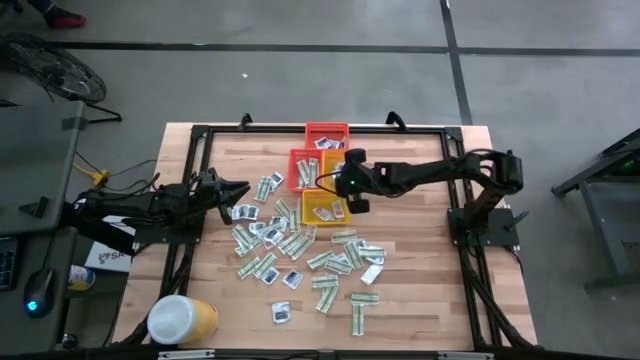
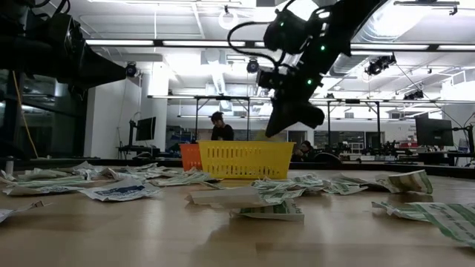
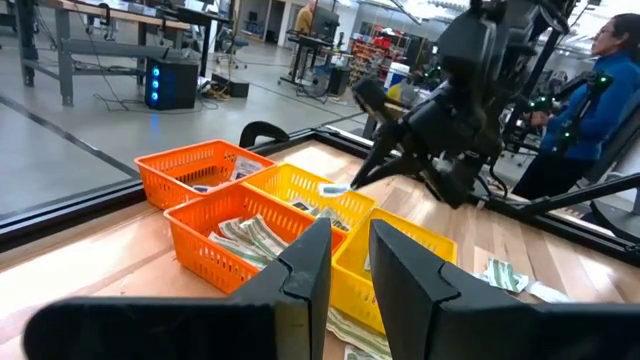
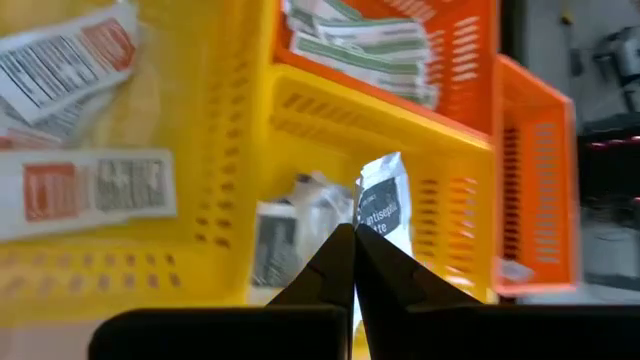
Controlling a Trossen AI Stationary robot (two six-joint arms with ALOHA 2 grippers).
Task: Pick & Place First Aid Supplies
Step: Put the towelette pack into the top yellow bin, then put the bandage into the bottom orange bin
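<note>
You have most of the job ahead of you. Nearest the table's front edge, dozens of packets (image 1: 300,255) lie loose across the wood, green-and-white strips mixed with white squares, spread from just in front of the baskets down toward the yellow tub (image 1: 182,319) at the front left corner. Only a few packets have reached the baskets so far: some strips lie in the orange basket (image 3: 232,232), a few pieces in the yellow baskets (image 1: 325,208), and the red basket (image 1: 327,136) at the far end looks little filled, though you cannot judge it well from above.

Your left gripper (image 1: 236,190) hovers well above the table at the left edge of the pile, pointing toward the baskets. Its fingers (image 3: 305,268) stand slightly apart with nothing between them.

Farther in, your right arm stretches from its base at the right side across the table, and the right gripper (image 1: 352,182) hovers over the yellow baskets, tilted down. Its jaws are pinched together; a white packet (image 4: 383,212) with dark print sits right at the tips, but you cannot tell whether it is held or already lying in the basket.
</note>
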